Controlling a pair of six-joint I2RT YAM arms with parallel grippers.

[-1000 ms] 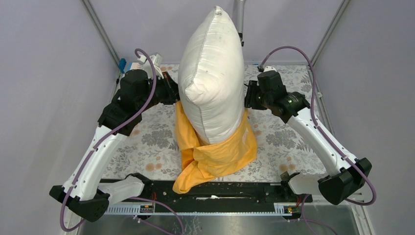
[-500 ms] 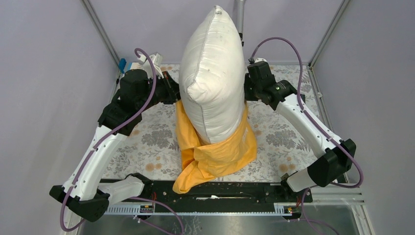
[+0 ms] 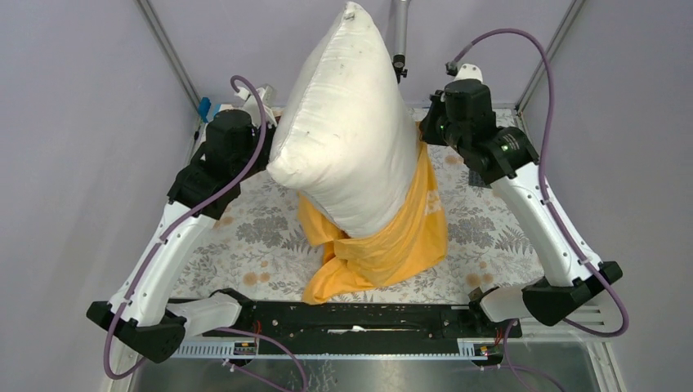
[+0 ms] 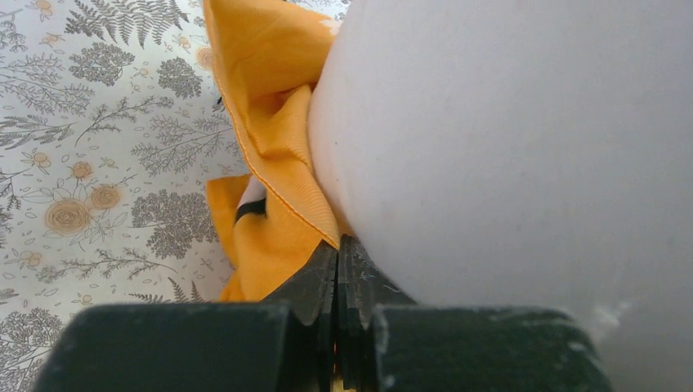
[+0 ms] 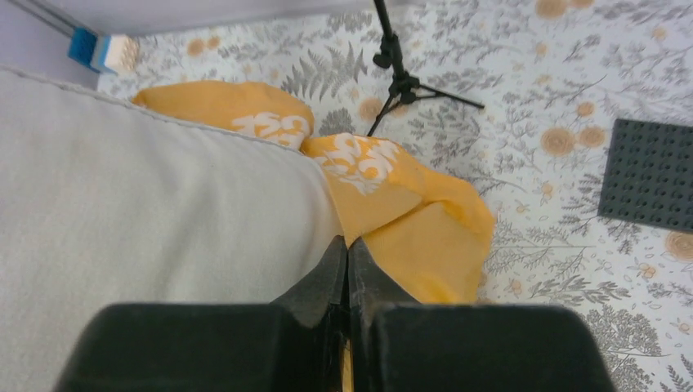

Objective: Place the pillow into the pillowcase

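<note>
The pillow point(image 3: 347, 131) stands upright with only its lower end inside the pillowcase point(image 3: 392, 245), whose rim the left gripper point(image 4: 337, 253) and the right gripper point(image 5: 347, 249) both pinch tightly, so most of the covering is not yet done.

A white floral pattern stood on the pillowcase point(image 5: 409, 220) in two patches, just beyond the right hand point(image 5: 345, 245) and off to its left. Folds broke the pattern. The print on that cloth in the top view was too small to make out clearly.
</note>
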